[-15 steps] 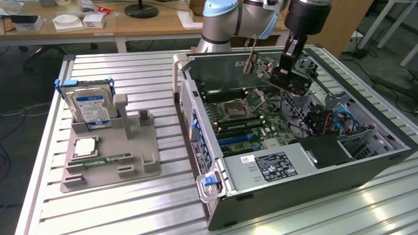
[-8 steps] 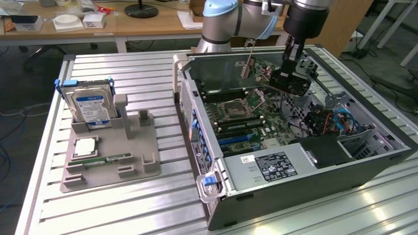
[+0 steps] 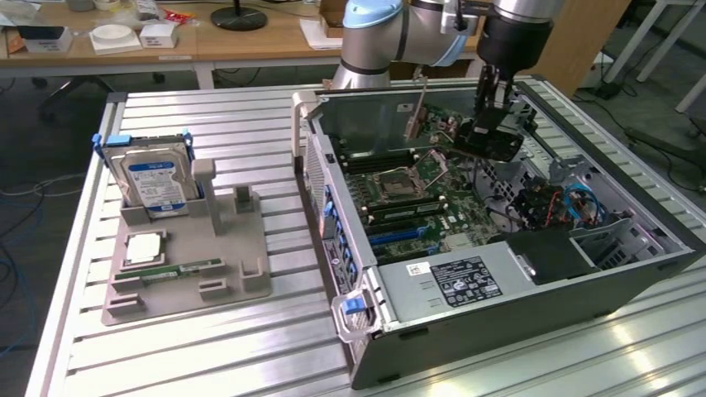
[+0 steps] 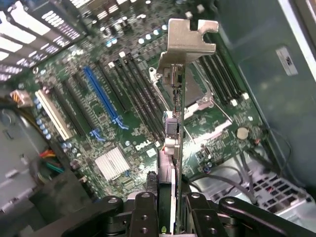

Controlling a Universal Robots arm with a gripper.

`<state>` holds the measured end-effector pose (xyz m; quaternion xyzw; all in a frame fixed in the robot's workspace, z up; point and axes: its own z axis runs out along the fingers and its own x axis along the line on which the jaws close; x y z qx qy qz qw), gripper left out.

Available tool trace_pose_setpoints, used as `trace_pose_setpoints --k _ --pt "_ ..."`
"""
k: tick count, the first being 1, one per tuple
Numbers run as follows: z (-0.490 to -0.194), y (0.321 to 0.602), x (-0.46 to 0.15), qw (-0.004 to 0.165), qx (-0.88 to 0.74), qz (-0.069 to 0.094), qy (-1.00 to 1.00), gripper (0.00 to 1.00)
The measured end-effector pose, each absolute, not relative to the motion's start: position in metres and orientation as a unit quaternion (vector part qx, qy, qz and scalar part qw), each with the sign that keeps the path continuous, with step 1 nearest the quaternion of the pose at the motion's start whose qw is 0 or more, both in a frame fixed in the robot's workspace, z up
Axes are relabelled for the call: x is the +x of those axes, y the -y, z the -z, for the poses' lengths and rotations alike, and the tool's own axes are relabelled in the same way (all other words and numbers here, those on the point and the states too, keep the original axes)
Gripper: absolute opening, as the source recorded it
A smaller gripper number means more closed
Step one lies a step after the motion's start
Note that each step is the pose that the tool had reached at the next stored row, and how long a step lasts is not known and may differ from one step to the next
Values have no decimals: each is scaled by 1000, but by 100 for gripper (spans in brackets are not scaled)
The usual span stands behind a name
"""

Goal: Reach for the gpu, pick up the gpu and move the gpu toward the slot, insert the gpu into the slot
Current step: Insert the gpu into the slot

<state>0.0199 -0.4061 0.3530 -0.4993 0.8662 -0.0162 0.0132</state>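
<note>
Gripper [image 4: 168,200] is clamped on the gpu [image 4: 173,131]. The card hangs edge-on, bracket [image 4: 190,42] leading, above the motherboard [image 4: 133,143] near the far edge of the open case [image 3: 530,322]. It is not yet in the blue slot [image 4: 101,96].

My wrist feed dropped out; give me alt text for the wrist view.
The pincer grips the gpu edge-on, its metal bracket pointing away, above the green motherboard. The blue slot lies to one side of the card, empty.
</note>
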Motion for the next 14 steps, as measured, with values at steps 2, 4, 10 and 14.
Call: trace_pose_setpoints --k 2,4,10,14 --pt "-351 406 20 13 -515 16 -857 27" --pt "-350 406 20 14 -531 16 -847 27" --pt "-344 406 20 15 -576 15 -817 27" --pt "-342 406 20 15 -606 14 -796 27"
